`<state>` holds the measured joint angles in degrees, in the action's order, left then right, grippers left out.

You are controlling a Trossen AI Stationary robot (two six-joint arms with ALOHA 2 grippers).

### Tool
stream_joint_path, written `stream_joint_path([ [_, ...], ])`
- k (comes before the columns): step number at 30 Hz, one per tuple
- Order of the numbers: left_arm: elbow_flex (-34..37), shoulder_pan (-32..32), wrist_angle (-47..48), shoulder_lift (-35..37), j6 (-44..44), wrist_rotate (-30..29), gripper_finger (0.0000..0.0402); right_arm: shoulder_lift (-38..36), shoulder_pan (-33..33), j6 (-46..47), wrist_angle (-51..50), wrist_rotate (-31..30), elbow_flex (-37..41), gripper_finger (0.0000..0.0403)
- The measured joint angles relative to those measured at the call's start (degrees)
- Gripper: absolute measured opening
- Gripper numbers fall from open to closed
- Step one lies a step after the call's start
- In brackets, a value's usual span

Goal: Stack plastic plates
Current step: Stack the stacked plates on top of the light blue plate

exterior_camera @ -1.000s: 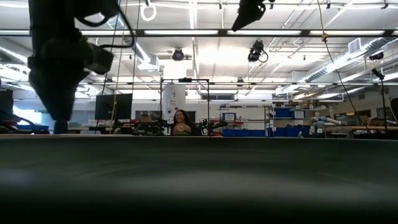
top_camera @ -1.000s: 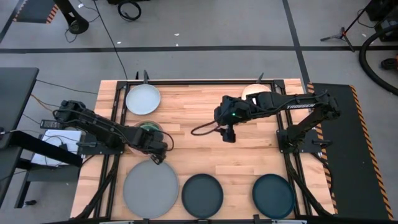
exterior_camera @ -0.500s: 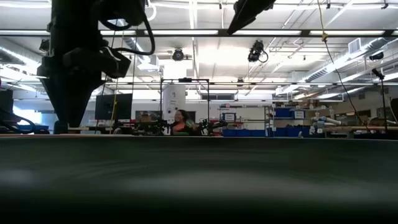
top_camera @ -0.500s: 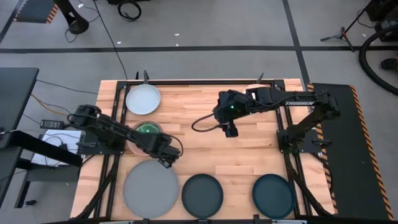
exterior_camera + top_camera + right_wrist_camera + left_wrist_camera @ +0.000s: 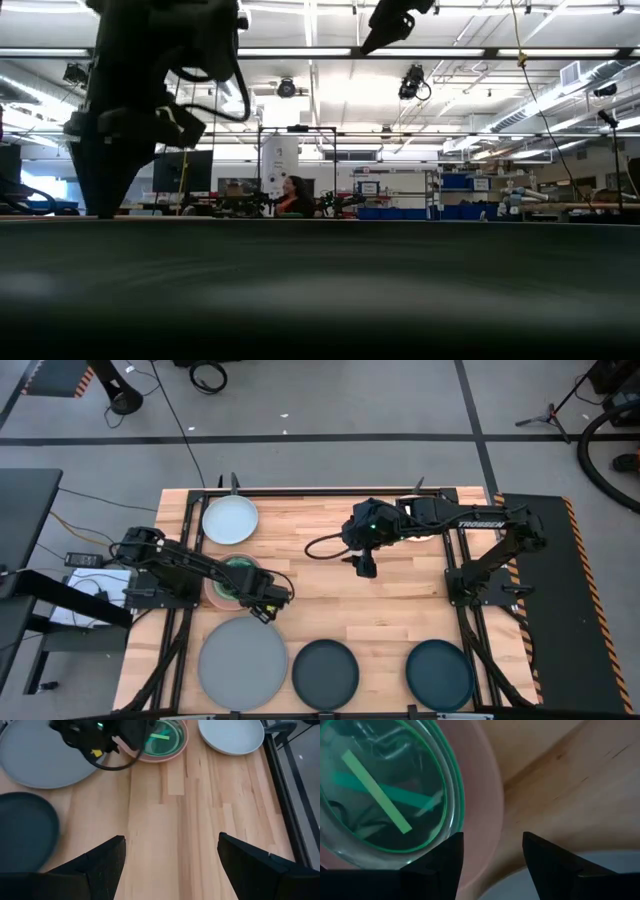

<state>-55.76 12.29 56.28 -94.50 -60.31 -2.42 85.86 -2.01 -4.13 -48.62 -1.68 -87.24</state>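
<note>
At the left side of the table, the left gripper (image 5: 262, 603) hangs low beside the small stack it tends: a glossy green plate (image 5: 238, 569) nested in a salmon pink plate (image 5: 213, 594), seen close in the wrist view with the pink rim (image 5: 487, 795) running between the two dark fingers (image 5: 445, 865). Those fingers stand partly apart and carry nothing; the pink edge lies between them but no grip on it shows. A second ago the claw was wider and slightly higher; it has since turned, lowered and narrowed, which reads as lining up to pinch the pink rim.

The right gripper (image 5: 366, 567) stays near the table's centre over bare wood, fingers (image 5: 100, 865) spread wide and empty, and the cream plate at the far right corner is now hidden beneath the arm.

Still unstacked: a pale blue-grey plate (image 5: 231, 519) at the far left, the grey plate and two dark teal plates (image 5: 325, 673) (image 5: 439, 674) along the near edge. Most of the job appears to lie ahead. A person (image 5: 293, 195) sits at a bench in the room beyond.
</note>
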Motion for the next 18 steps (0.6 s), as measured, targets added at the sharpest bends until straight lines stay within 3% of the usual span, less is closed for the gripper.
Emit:
stream_joint_path([
  [10, 1.85, -0.07, -6.39, 0.07, 5.01, -0.01, 0.0202, 0.02, 2.72, 5.65, 0.06, -4.91, 0.00, 0.0319],
  [18, 1.85, -0.24, -4.90, -0.01, 6.70, -1.30, 0.0099, 0.02, 3.86, 14.89, 1.53, -6.24, 0.00, 0.0319],
])
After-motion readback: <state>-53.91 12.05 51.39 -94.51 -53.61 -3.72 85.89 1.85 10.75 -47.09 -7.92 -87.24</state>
